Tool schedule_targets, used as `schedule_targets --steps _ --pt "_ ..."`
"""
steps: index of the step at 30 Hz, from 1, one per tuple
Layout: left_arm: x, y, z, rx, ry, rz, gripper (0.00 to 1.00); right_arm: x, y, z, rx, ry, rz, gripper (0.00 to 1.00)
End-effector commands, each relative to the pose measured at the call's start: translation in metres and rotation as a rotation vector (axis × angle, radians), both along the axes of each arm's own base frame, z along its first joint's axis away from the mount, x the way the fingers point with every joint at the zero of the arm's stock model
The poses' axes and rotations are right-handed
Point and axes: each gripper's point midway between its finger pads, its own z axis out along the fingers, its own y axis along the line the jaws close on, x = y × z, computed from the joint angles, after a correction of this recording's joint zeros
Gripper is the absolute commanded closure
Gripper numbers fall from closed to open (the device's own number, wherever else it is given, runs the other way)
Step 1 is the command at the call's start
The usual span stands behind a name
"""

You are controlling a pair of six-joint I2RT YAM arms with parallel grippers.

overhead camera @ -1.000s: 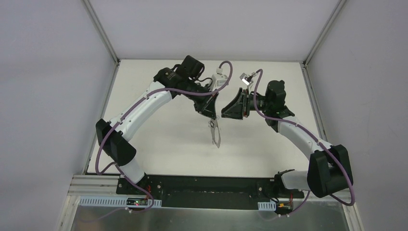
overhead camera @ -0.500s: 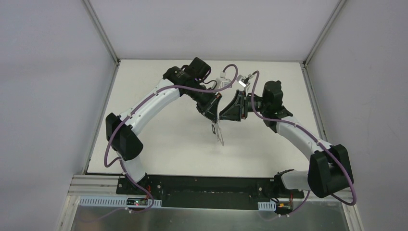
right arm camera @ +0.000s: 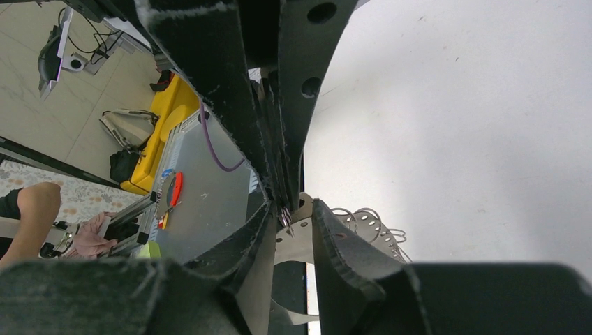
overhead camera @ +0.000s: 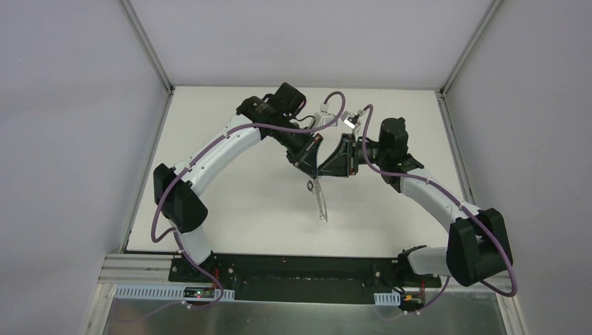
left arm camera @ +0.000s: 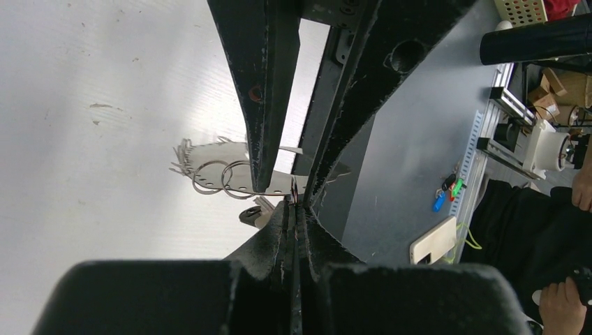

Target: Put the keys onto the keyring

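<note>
My left gripper [overhead camera: 311, 169] is shut on a small ring on the keyring [overhead camera: 320, 201], a thin grey loop that hangs down from it above the table. In the left wrist view the shut jaws [left arm camera: 295, 204] pinch a ring at the loop's edge [left arm camera: 213, 176], which has small silvery rings strung on it. The key's black oval head [left arm camera: 251, 215] shows just below the loop; I cannot tell whether it is strung on. My right gripper [overhead camera: 323, 167] is open, tip to tip with the left one. Its fingers [right arm camera: 335, 241] straddle the loop [right arm camera: 300, 244] and the left fingertips.
The white table [overhead camera: 237, 195] lies under both arms, with metal frame rails along its left and right edges. The black base plate [overhead camera: 307, 269] runs along the near edge. A grey bench with a phone [left arm camera: 436, 241] shows beyond the table in the left wrist view.
The left arm has swung right and the right gripper has moved left, so the two grippers now meet. The hanging keyring has shifted right and down with the left gripper.
</note>
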Motion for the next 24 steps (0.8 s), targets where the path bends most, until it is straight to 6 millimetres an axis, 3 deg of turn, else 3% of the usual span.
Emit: schedule_targets --steps 1,11,17,24 --pt "0.0 -0.001 0.018 -0.069 -0.01 -0.008 1.0 -0.003 0.002 0.016 0.025 -0.078 0.052 0.74" --pt "0.004 -0.002 0.017 -0.077 0.002 0.003 1.0 -0.006 0.005 0.016 0.023 -0.068 0.071 0.85" --pt "0.008 -0.003 0.016 -0.079 0.002 0.019 1.0 -0.009 0.006 0.018 0.025 -0.062 0.086 1.0" --pt "0.021 -0.001 0.019 -0.102 -0.015 0.068 1.0 -0.005 0.007 0.024 0.028 -0.05 0.075 1.0"
